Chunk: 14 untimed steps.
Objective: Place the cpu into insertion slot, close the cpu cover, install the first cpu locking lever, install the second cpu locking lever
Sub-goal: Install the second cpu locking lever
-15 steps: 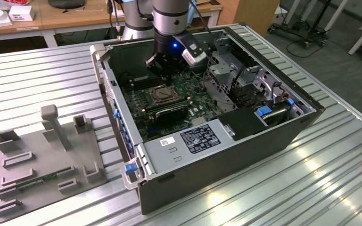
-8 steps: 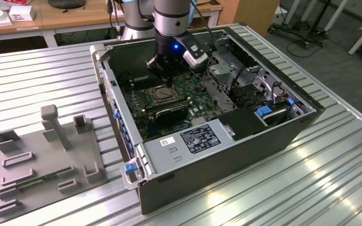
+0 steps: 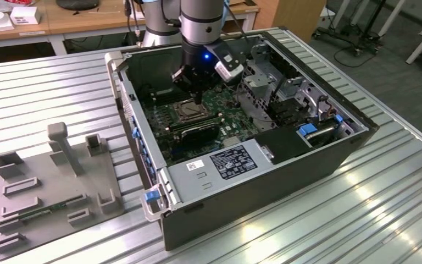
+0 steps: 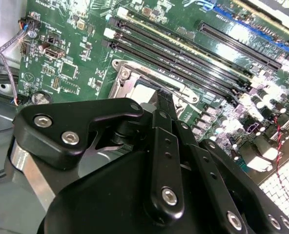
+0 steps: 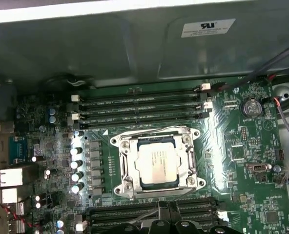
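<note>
We saw the gripper (image 3: pixel 196 102) reaching down into the open computer case (image 3: pixel 343 148), its tip poised just above the insertion slot (image 3: pixel 191 113) on the green circuit board (image 3: pixel 218 104). In the second wrist view the black fingers (image 4: pixel 165 105) came together to a narrow point with nothing between them, so we took the jaws as closed and empty. Directly beneath and just ahead of the jaws, in the first wrist view, the cpu (image 5: pixel 157 163) lay flat and square inside the insertion slot (image 5: pixel 125 168), its pale silvery face showing. The cpu cover (image 5: pixel 187 161) lay down around it as a metal frame, the chip visible through its cut-out middle. Long black memory slots (image 5: pixel 139 105) ran on the far side of the socket from the jaws, and another bank sat right beside the fingertips. Well away from the jaws, outside the case, a grey fixture plate (image 3: pixel 50 192) rested on the ribbed metal table (image 3: pixel 387 209).
</note>
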Motion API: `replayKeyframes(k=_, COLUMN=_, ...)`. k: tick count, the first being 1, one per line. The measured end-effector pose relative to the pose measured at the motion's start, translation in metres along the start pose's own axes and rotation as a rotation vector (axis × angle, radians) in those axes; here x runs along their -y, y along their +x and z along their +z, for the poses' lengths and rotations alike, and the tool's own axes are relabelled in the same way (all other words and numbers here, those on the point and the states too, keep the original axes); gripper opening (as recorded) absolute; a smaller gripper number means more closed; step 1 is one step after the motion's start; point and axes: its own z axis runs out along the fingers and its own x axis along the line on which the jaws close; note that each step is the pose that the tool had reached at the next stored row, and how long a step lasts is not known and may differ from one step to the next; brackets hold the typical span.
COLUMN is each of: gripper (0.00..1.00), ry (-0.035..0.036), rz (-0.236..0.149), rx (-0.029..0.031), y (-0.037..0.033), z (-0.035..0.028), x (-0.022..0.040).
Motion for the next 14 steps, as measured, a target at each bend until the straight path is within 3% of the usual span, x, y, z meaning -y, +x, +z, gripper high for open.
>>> replayKeyframes(k=8, gripper=0.11, ry=-0.0002, rz=0.0, rx=0.0025, y=0.0118, z=0.0025, x=0.0021)
replayKeyframes(k=14, gripper=0.11, ry=-0.0002, rz=0.0, rx=0.003, y=0.0169, z=0.0111, x=0.003)
